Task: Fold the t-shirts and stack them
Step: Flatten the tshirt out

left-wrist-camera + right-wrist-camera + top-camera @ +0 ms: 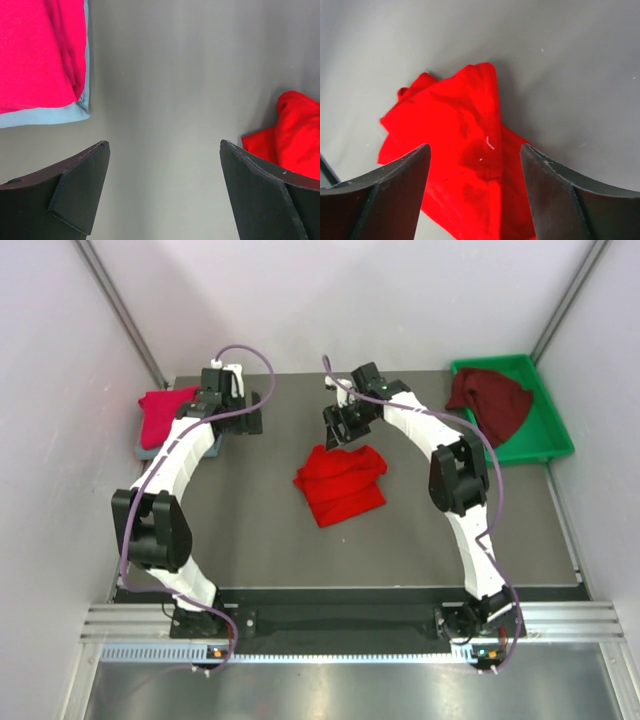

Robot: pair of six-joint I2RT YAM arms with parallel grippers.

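A bright red t-shirt (pixel 341 483) lies crumpled in the middle of the table; it also shows in the right wrist view (pixel 465 150) and at the edge of the left wrist view (pixel 295 135). My right gripper (pixel 340 430) hovers open just above its far edge, jaws wide (pixel 475 150), holding nothing. A folded crimson-pink t-shirt (pixel 165 415) rests on a grey-blue one (pixel 50 116) at the far left. My left gripper (pixel 240 412) stands open (pixel 165 145) over bare table beside that stack. A dark maroon t-shirt (pixel 492 400) lies in the tray.
The green tray (pixel 545 445) sits at the far right corner. White walls close in the table on the left, back and right. Grey table surface (pixel 280 540) stretches between the red shirt and the arm bases.
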